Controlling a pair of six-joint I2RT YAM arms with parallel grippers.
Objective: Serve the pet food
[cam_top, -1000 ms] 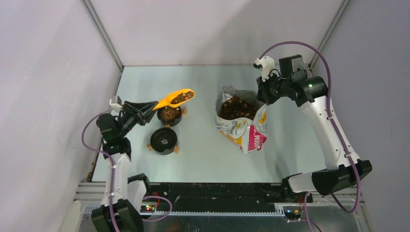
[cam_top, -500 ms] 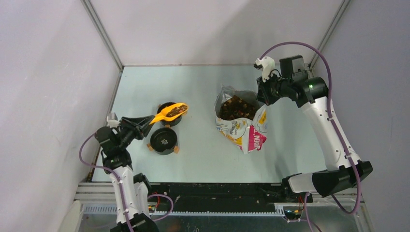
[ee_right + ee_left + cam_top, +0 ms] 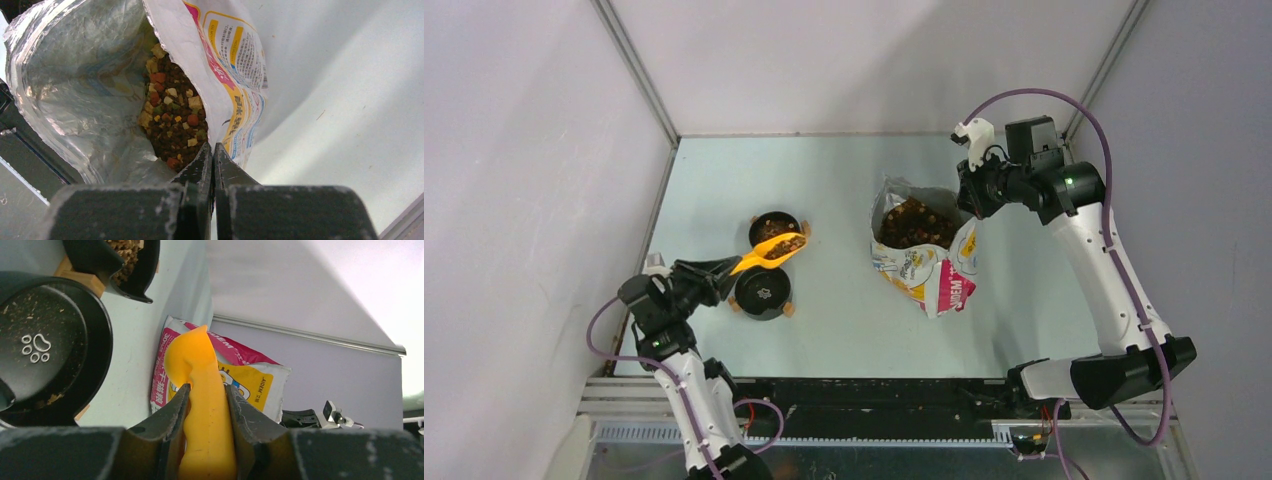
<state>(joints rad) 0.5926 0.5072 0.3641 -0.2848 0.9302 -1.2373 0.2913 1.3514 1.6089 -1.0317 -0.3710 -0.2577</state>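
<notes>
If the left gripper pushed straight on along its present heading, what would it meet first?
Probably the printed bag: the left gripper, shut on the orange scoop, aims at it, though depth and height are unclear.

Left gripper (image 3: 728, 266): fingers clamped on the handle of an orange scoop (image 3: 770, 251), low over the left side of the tabletop (image 3: 844, 320).
Scoop: carries a load of pet food (image 3: 784, 243). Its cup end overlaps the near rim of the far bowl (image 3: 754, 226).
Far bowl: black, with brown kibble inside.
Near bowl (image 3: 762, 293): black, pale mark at centre, tan tabs at its base. It sits just beside the far bowl, under the scoop's handle.
Bag (image 3: 924, 270): printed, mouth open upward, kibble showing inside. It stands well right of the bowls.
Right gripper (image 3: 967, 203): at the bag's far right rim. The grip is too small to judge.
</notes>
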